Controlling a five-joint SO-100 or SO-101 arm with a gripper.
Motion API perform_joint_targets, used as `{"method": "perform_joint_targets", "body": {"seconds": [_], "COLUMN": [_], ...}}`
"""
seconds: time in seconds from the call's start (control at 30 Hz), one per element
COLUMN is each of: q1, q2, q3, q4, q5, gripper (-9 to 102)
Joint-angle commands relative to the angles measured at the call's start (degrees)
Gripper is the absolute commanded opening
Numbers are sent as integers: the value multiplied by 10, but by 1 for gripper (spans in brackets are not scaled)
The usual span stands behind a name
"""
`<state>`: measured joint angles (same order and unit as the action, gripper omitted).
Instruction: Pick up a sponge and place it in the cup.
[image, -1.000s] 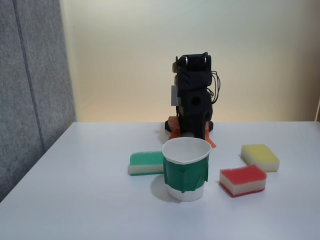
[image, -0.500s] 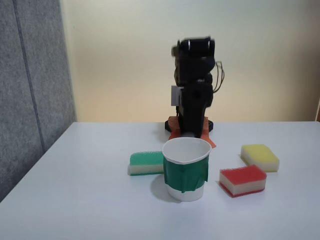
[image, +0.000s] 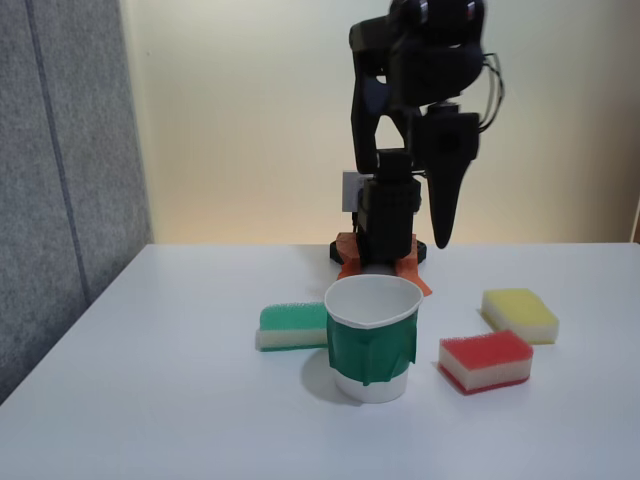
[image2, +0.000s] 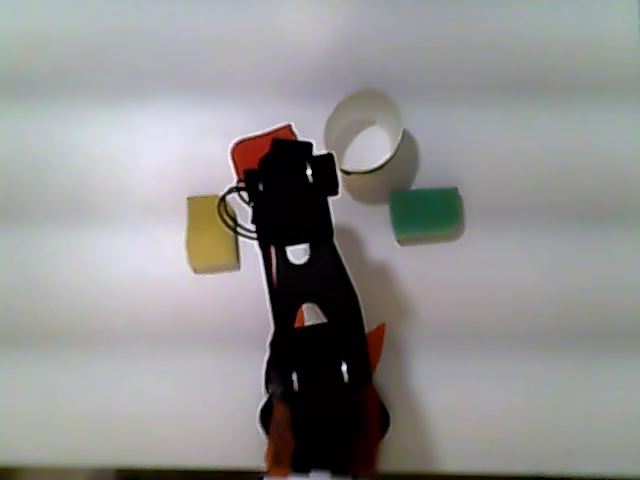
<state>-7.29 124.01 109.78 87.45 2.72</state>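
Note:
The sponge, red on top with a cream foam layer, lies flat on the white table right of the cup. The cup is white paper with a green band and stands upright with nothing in it. My gripper hangs high, behind and above the cup, pointing straight down. Its jaws are closed together on nothing. In the other view, from above, the black arm reaches up the picture. Its head covers part of the sponge, which lies just left of the cup.
A green-topped sponge lies left of the cup, partly behind it. A yellow-topped sponge sits behind the red one. The arm's base stands on an orange plate at the back. A grey panel borders the left side.
The arm has unfolded from its low resting pose and risen. The gripper has swung up and forward and now points down. The sponges and the cup have not moved.

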Motion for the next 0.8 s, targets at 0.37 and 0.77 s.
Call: {"method": "perform_joint_targets", "body": {"seconds": [0.37, 0.77], "q1": [-69, -62], "q2": [-211, -345], "q3": [-189, -178], "q4": [60, -57], "q5": [-54, -169], "gripper": [0, 0]}}
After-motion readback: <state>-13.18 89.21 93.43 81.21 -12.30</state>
